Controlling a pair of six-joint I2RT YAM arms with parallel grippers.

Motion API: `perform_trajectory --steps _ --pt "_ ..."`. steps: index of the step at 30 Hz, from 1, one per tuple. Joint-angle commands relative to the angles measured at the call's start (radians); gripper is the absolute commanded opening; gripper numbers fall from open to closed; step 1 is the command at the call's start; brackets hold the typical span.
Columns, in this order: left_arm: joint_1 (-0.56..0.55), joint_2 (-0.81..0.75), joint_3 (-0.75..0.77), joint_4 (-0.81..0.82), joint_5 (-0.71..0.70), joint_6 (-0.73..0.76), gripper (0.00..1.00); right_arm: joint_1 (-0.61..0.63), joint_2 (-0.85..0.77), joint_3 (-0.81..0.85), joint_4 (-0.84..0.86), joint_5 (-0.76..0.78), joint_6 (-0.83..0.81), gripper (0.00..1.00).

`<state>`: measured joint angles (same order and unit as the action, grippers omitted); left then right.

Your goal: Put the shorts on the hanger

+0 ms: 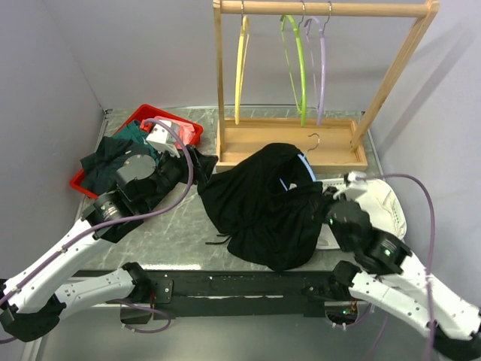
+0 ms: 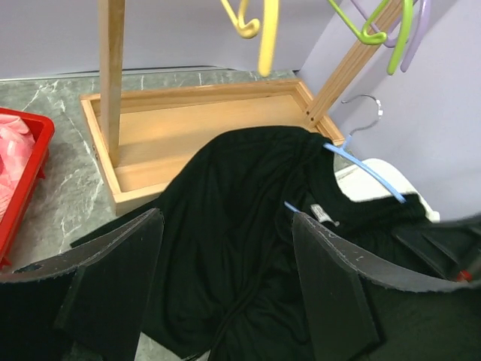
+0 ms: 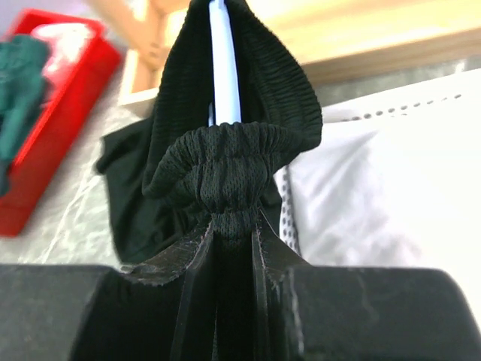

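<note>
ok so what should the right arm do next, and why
Probably carry the hanger with the shorts up to the rack, jaws shut. It pinches the bunched waistband of the shorts with the blue arm already inside the opening, while most fabric hangs in the air above the table. The left gripper is open, holding nothing.

White arm links [image 1: 60, 252] with black joints [image 1: 113, 209], looping lilac cables [image 1: 431, 226], black rough-textured tool fingers [image 2: 331, 282]
</note>
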<state>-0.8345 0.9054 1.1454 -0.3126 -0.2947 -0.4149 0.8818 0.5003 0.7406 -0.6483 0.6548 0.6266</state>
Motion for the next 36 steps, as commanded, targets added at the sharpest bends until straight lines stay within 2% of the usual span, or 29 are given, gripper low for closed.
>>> perform_trajectory --steps 1,2,3,5,6,7,9,14,16,20,25,30,36 --pt "0.0 -0.02 -0.01 0.03 -0.027 -0.019 0.75 -0.337 0.061 0.046 0.246 -0.271 -0.06 0.0" --pt "0.002 -0.032 -0.019 0.03 -0.029 -0.018 0.75 -0.389 0.063 0.042 0.275 -0.318 -0.068 0.0" --pt "0.0 -0.037 -0.024 0.033 -0.03 -0.018 0.75 -0.491 0.067 0.045 0.306 -0.396 -0.074 0.0" --pt "0.0 -0.046 -0.03 0.032 -0.027 -0.018 0.76 -0.59 0.105 0.077 0.329 -0.489 -0.084 0.0" --pt "0.002 -0.048 -0.029 0.029 -0.026 -0.018 0.76 -0.637 0.122 0.089 0.347 -0.582 -0.079 0.0" --pt "0.0 -0.048 -0.024 0.023 -0.021 -0.016 0.76 -0.729 0.147 0.112 0.36 -0.633 -0.065 0.0" --pt "0.0 -0.045 -0.016 0.01 -0.02 -0.013 0.76 -0.796 0.181 0.141 0.375 -0.705 -0.056 0.0" --pt "0.0 -0.048 0.008 -0.025 -0.018 -0.002 0.76 -0.95 0.276 0.308 0.334 -0.734 -0.096 0.0" --pt "0.002 -0.045 0.025 -0.032 -0.008 0.001 0.76 -0.978 0.331 0.374 0.322 -0.745 -0.113 0.0" --pt "0.002 -0.019 0.085 -0.098 0.028 0.031 0.75 -1.073 0.398 0.439 0.364 -0.868 -0.128 0.0" --pt "0.0 0.016 0.186 -0.212 0.031 0.088 0.76 -1.109 0.506 0.571 0.34 -0.938 -0.206 0.0" --pt "0.0 0.01 0.125 -0.204 0.016 0.157 0.77 -1.109 0.576 0.731 0.264 -0.94 -0.322 0.0" --pt "0.0 0.003 0.051 -0.155 -0.027 0.165 0.78 -1.109 0.621 0.893 0.2 -0.86 -0.418 0.0"
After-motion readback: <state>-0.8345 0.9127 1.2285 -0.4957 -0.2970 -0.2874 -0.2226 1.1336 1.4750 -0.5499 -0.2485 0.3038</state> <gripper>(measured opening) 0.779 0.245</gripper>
